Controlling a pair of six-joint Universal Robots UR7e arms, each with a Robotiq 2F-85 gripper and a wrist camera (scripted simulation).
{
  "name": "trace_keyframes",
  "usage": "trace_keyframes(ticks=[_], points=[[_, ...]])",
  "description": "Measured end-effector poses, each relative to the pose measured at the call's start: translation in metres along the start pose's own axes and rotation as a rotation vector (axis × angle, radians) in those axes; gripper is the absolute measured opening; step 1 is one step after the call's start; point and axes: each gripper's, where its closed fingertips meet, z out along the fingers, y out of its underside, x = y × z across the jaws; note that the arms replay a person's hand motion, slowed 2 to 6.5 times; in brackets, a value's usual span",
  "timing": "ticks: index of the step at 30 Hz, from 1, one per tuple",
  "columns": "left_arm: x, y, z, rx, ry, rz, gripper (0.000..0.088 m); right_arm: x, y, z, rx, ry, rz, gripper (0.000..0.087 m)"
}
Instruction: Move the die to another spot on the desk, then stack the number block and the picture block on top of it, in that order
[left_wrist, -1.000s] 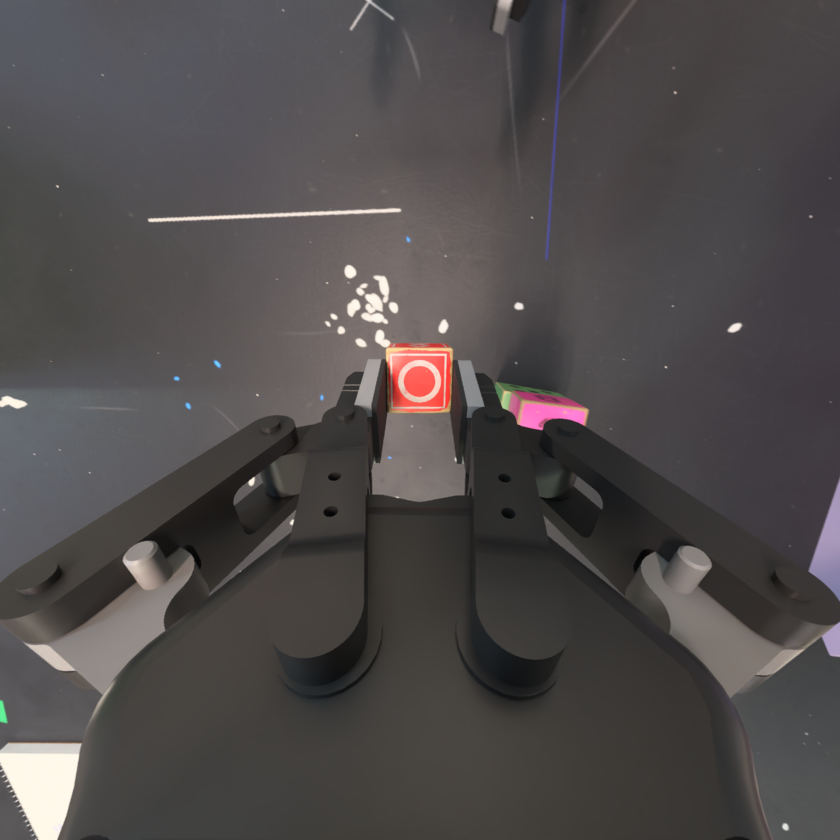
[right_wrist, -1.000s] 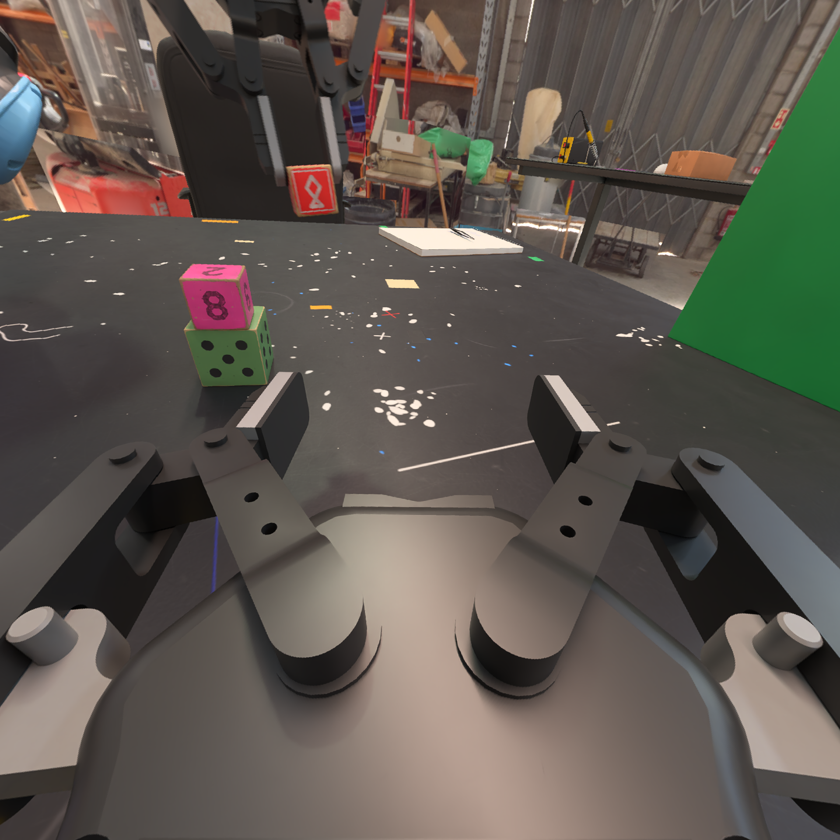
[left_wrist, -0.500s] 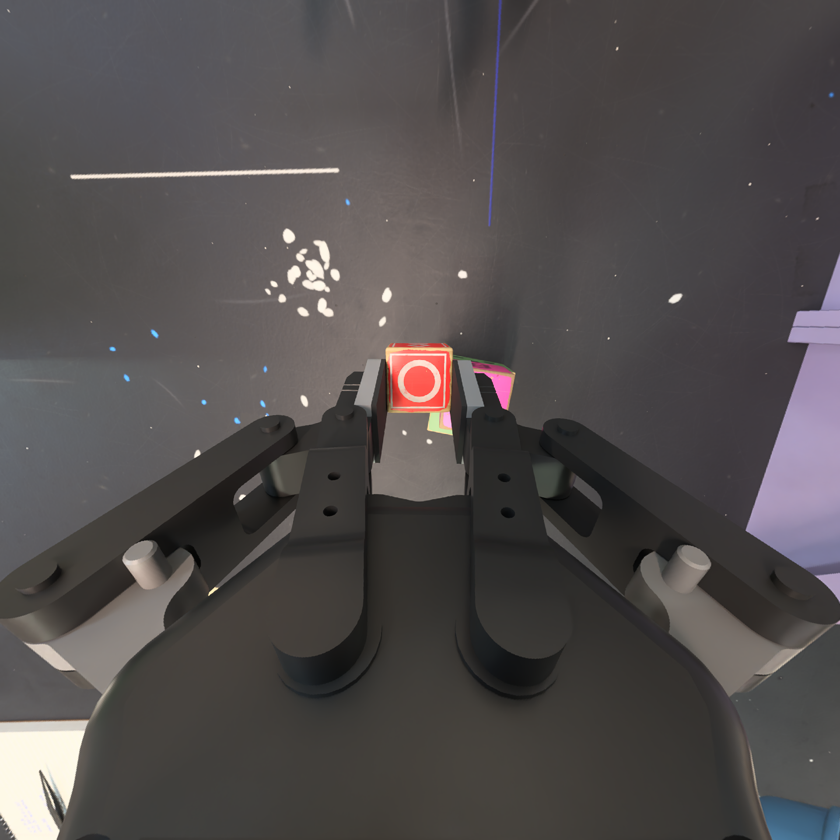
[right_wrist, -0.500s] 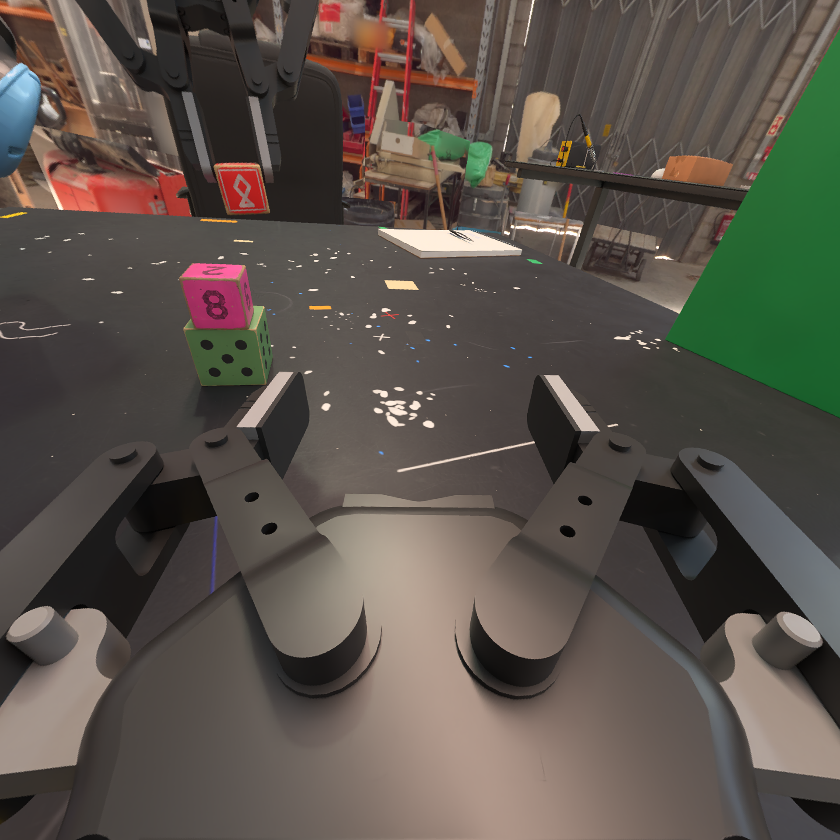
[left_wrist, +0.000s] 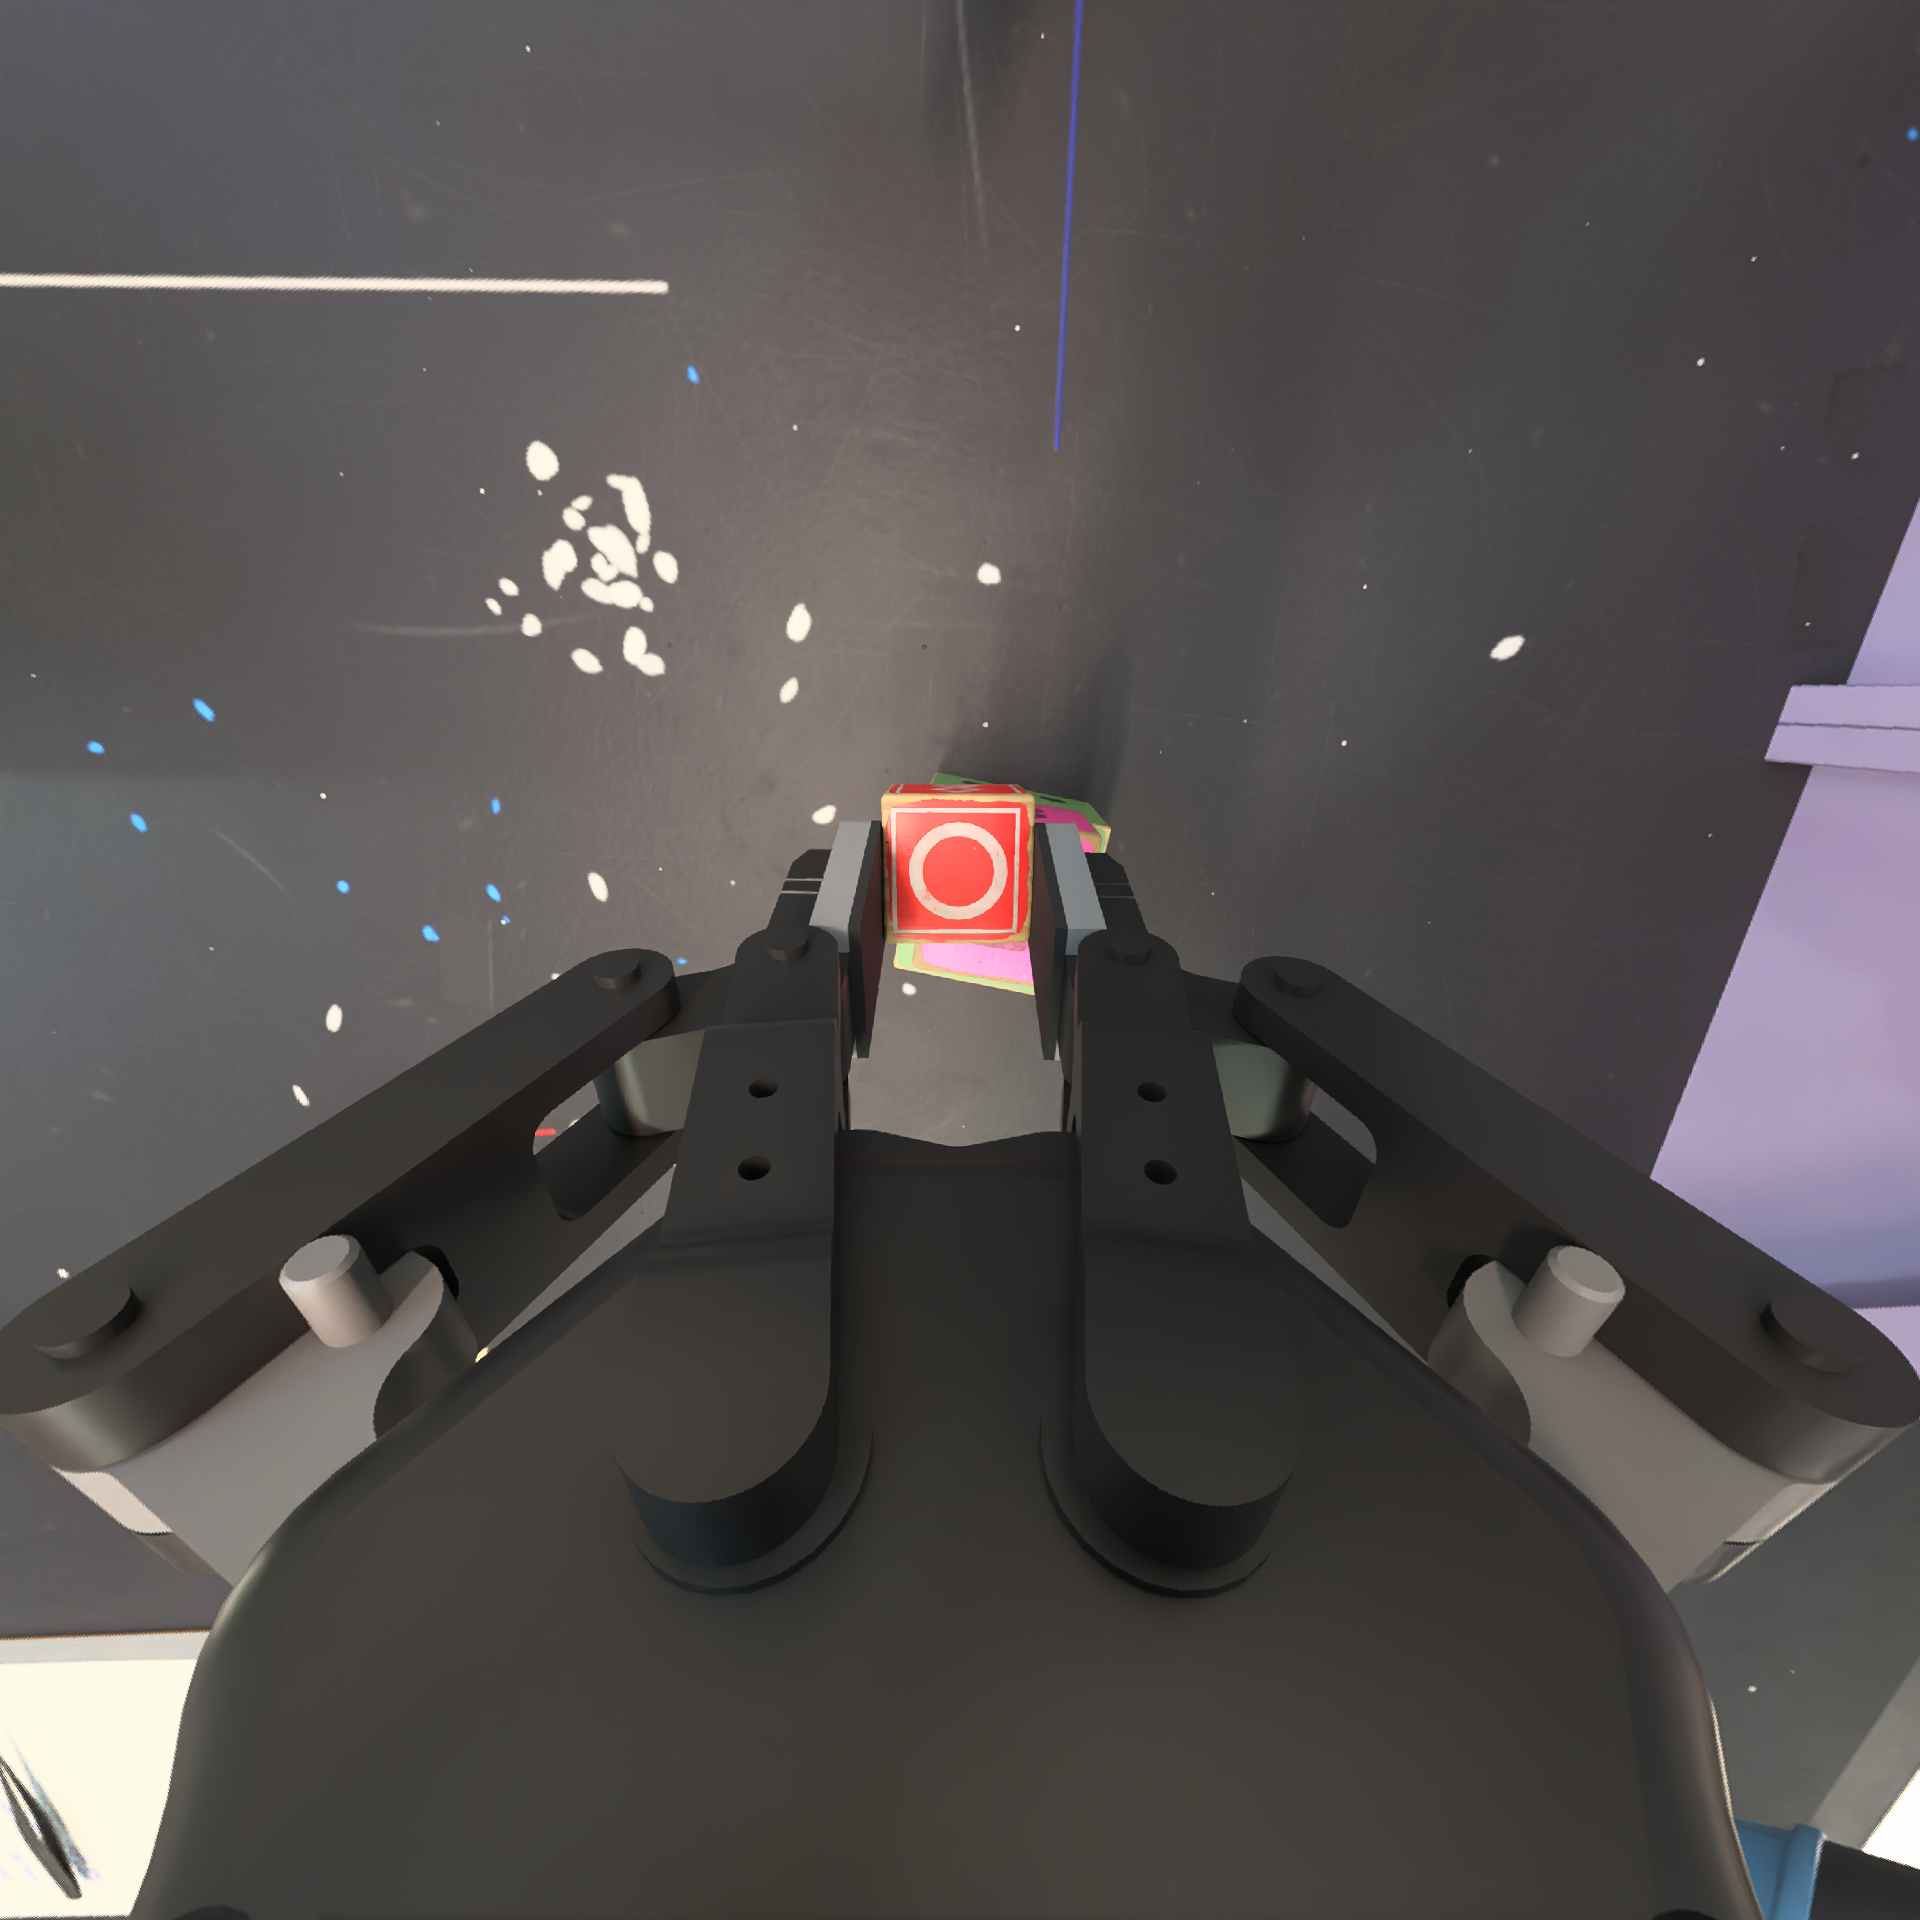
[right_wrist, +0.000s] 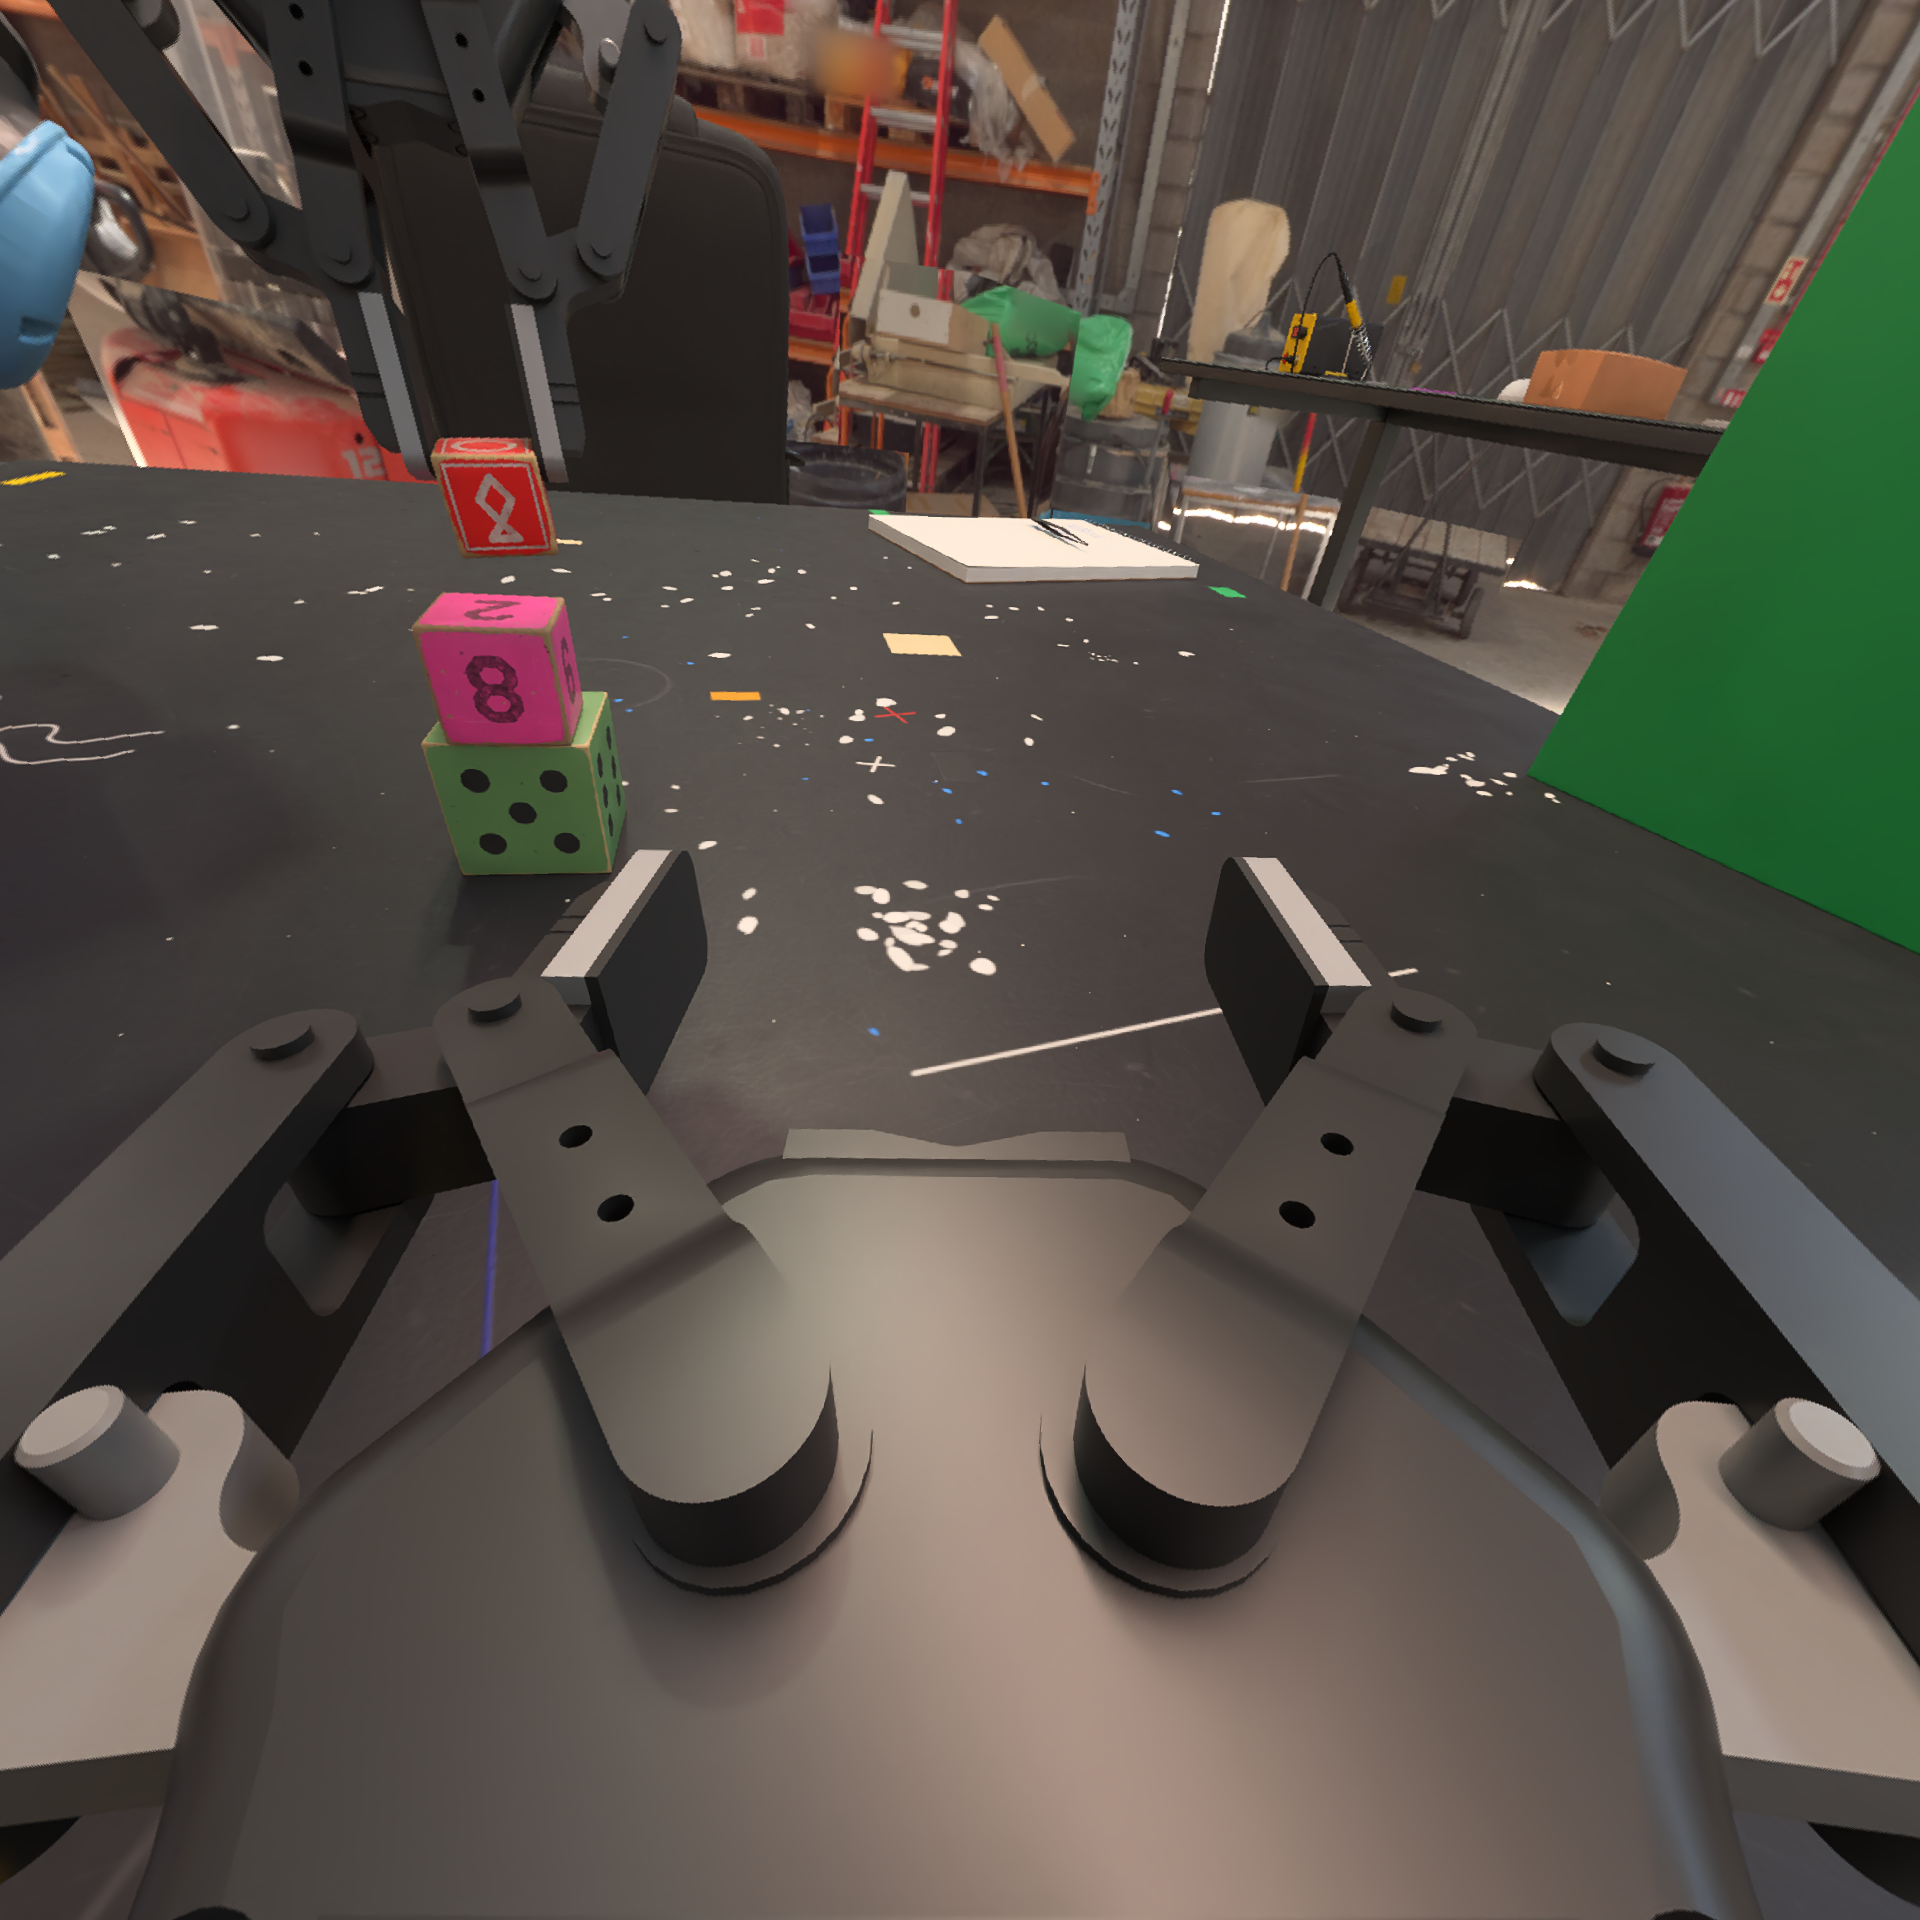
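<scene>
A green die (right_wrist: 525, 802) stands on the dark desk (right_wrist: 1039, 810) with a pink number block (right_wrist: 499, 673) stacked on it. My left gripper (left_wrist: 958, 894) is shut on a red picture block (left_wrist: 958, 871) and holds it in the air just above the stack. In the right wrist view the red picture block (right_wrist: 494, 501) hangs a small gap above the pink one. In the left wrist view only edges of the pink block (left_wrist: 971, 960) and the die (left_wrist: 1091, 831) show beneath it. My right gripper (right_wrist: 951, 935) is open and empty, low over the desk to the right of the stack.
A white notepad (right_wrist: 1029, 545) lies at the desk's far side. A green panel (right_wrist: 1766, 665) stands at the right. A lilac upright (left_wrist: 1829, 987) shows at the right of the left wrist view. White paint specks (right_wrist: 914, 930) mark the desk.
My left gripper has carried the red picture block sideways and down until it hangs right over the pink block. The right gripper and the stack have not moved.
</scene>
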Motion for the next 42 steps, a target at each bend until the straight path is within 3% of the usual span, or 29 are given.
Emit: trace_keyframes(ticks=[17,42], points=[[0.003,0.010,0.008,-0.007,0.036,-0.088,0.0251,-0.001,0.000,0.000,0.000,-0.001,-0.006,0.0829],[0.004,0.014,0.017,-0.020,0.052,-0.075,0.0251,0.000,-0.001,0.000,0.002,-0.001,-0.004,0.0829]])
